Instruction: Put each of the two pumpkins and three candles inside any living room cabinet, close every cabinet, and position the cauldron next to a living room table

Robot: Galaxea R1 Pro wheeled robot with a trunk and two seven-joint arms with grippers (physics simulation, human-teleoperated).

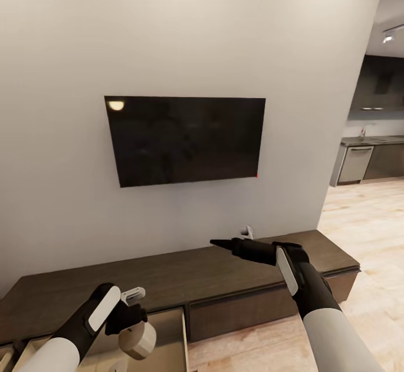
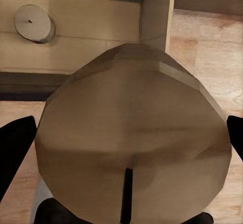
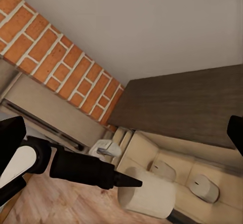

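Left wrist view: I've got a candle [image 2: 134, 138] clamped in my left end effector [image 2: 126, 133], fingers on either side of it, wick toward the camera. It hangs over the open drawer [image 2: 76, 57] of the cabinet [image 1: 224, 271]. Two more candles [image 2: 34, 23] already lie on the pale drawer floor; the right wrist view shows two in there [image 3: 163, 170] [image 3: 204, 187], apart from each other, with the held one [image 3: 147, 193] above the near edge.

Step in hand, as I read it — candle number three going into the cabinet. No pumpkins visible from here.

Next move: lower a bit, stay inside the drawer walls, clear of the two lying candles, then release. After that the drawer front needs pushing shut.

Right end effector [image 1: 216, 243] hovers over the cabinet top below the TV [image 1: 185, 139], holding nothing — its fingers are spread wide in the wrist view.
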